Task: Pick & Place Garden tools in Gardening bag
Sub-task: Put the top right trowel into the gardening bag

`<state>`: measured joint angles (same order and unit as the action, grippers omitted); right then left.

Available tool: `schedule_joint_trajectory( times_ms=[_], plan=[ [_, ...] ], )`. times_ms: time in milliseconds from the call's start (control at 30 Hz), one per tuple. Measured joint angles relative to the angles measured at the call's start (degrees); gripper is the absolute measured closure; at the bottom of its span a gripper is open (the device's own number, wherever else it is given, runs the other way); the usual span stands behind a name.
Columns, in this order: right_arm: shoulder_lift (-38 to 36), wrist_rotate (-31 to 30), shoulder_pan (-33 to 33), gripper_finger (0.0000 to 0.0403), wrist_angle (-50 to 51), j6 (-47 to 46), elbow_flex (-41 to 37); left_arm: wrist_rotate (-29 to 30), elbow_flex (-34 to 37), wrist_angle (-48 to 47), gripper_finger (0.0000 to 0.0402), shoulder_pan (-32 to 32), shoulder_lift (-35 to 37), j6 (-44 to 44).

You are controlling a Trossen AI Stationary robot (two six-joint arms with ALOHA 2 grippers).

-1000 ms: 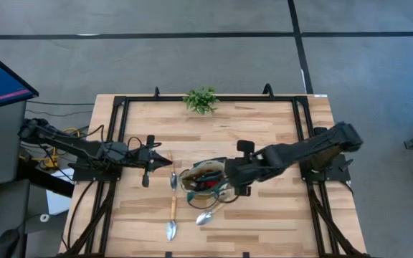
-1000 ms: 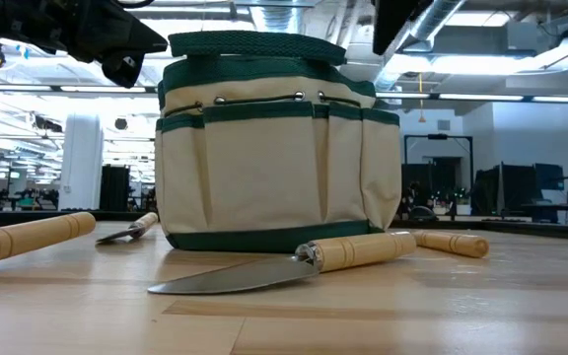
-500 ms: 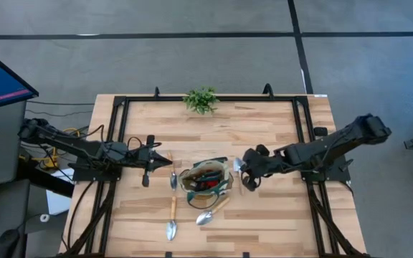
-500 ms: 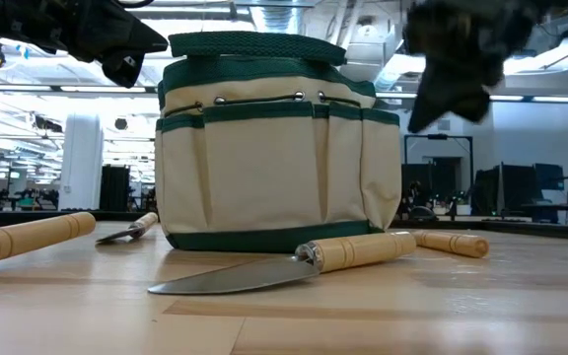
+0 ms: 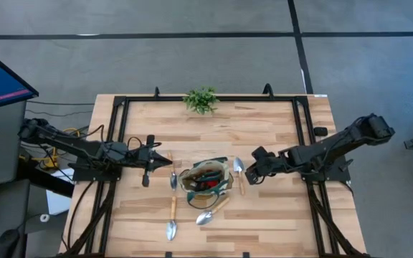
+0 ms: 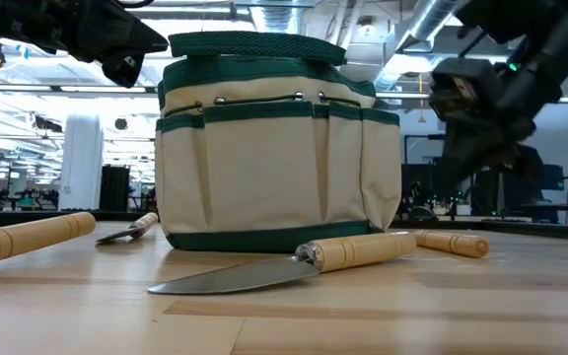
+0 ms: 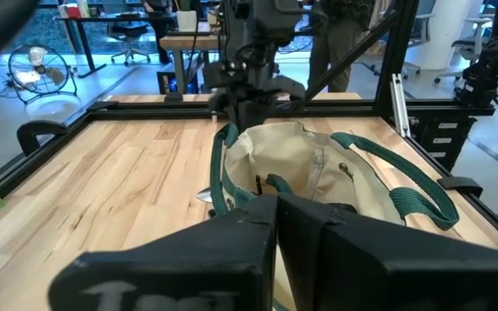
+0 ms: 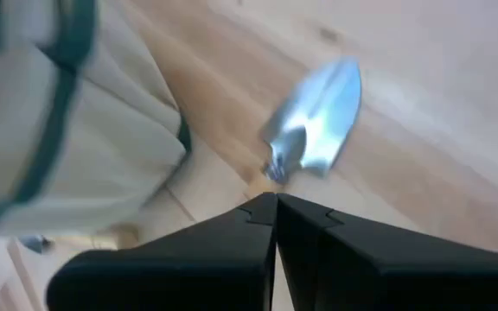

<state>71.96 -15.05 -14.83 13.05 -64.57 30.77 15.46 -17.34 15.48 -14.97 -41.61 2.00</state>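
Right pincer (image 5: 252,170) withdrawn from bag (image 5: 206,178), seemingly closed

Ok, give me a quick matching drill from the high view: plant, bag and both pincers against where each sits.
1 plant
2 bag
3 left pincer
4 right pincer

A right of the bag, beside a trowel
B back edge of the table
C left of the bag
D mid-table, tools inside

Pairs: 1-B, 2-D, 3-C, 4-A
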Motion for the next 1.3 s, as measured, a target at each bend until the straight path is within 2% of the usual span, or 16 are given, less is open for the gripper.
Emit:
schedule_joint_trajectory(
  times_ms=[267, 400, 633, 767, 1033, 1300],
  plan=[
    [0.0, 2.08, 1.49, 0.0402, -10.48, -0.51, -6.59, -0.18, 0.0, -0.02, 0.0399, 0.01, 0.0, 0.0],
    [-0.01, 4.71, 3.3, 0.0402, -21.84, -2.3, -12.88, -0.2, 0.0, -0.02, 0.0399, 0.01, 0.0, 0.0],
    [-0.07, 4.44, 5.43, 0.04, -43.49, -9.31, -24.44, -0.17, 0.0, -0.02, 0.0399, -0.01, -0.02, 0.0],
    [-0.22, 4.29, 6.15, 0.0387, -50.55, -10.51, -27.81, -0.16, 0.0, -0.02, 0.0399, 0.01, 0.0, 0.0],
    [-0.19, 7.57, 8.07, 0.0311, -51.48, -10.08, -28.34, 0.04, 0.0, -0.01, 0.0399, -0.01, -0.01, 0.01],
    [-0.17, 9.02, 10.58, 0.0221, -49.74, -15.38, -28.27, 0.04, 0.0, -0.02, 0.0399, 0.0, -0.01, 0.01]
  ],
)
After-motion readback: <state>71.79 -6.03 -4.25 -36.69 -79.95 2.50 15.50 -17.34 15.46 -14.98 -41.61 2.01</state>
